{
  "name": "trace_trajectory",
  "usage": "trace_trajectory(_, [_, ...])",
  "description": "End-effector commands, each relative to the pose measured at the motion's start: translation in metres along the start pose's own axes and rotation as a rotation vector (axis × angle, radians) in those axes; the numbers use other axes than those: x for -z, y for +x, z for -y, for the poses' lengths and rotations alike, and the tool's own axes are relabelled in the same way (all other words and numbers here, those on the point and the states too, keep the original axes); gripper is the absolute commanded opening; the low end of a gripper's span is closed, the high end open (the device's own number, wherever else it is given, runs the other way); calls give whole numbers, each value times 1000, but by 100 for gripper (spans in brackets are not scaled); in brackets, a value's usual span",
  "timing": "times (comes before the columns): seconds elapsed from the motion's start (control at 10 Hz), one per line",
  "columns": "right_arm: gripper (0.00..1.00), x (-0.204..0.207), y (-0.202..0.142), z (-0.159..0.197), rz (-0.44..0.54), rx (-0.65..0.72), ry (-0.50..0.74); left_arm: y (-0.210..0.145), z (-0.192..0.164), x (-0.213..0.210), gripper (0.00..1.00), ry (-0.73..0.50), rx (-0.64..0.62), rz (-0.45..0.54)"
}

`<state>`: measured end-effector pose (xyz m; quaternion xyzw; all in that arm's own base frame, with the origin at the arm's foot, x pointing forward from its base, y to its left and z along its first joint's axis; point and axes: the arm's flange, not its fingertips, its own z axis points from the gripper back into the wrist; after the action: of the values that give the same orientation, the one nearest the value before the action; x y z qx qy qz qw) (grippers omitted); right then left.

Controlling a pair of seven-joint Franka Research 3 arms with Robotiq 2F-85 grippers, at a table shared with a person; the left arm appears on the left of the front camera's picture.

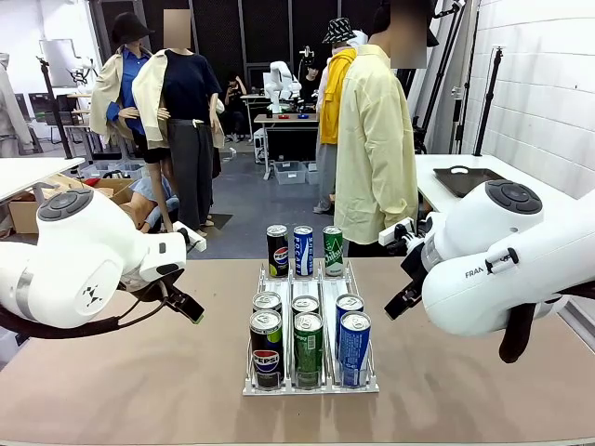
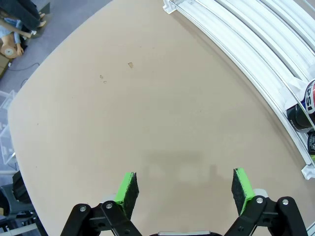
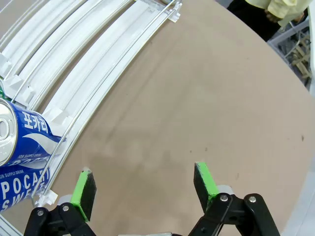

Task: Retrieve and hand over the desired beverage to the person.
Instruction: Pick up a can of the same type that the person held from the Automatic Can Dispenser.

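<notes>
A clear plastic rack [image 1: 311, 383] stands mid-table with three lanes of beverage cans. At its far end stand a black can [image 1: 277, 251], a blue can [image 1: 303, 251] and a green can [image 1: 333, 251]. Several more cans fill the near end, in the same colours but with blue and green swapped. The person [image 1: 375, 139] in a pale-yellow shirt stands beyond the far edge. My left gripper [image 1: 186, 307] [image 2: 184, 189] hovers open over bare table left of the rack [image 2: 236, 44]. My right gripper [image 1: 402, 302] [image 3: 147, 189] hovers open on the rack's [image 3: 83, 39] right, beside a blue Pocari Sweat can [image 3: 24, 137].
A black tray [image 1: 469, 178] lies on a white side table at the back right. Bare brown tabletop [image 1: 121, 390] spreads on both sides of the rack. A dark cola can [image 2: 307, 98] shows at the left wrist view's right edge.
</notes>
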<state>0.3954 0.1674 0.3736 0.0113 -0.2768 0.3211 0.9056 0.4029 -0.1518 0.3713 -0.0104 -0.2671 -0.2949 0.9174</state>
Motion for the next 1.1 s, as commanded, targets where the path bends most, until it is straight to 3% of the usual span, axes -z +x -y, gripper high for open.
trace_trajectory(0.0, [100,0,0,0,0,0,0,0,0,0,100,0,0,0])
trace_trajectory(0.4, [100,-38,20,34,5,57,72,27,-39,-31,100,-70,-36,-7])
trace_trajectory(0.6, [100,-60,38,66,-86,69,172,53,-75,-51,100,-203,-88,-46])
trace_trajectory(0.7, [100,-72,46,84,-104,97,200,69,-96,-64,100,-331,-141,-76])
trace_trajectory(0.8, [100,-85,52,105,-105,148,255,81,-110,-77,100,-405,-194,-80])
trace_trajectory(1.0, [100,-107,47,154,-24,290,522,85,-149,-92,100,-638,-314,-56])
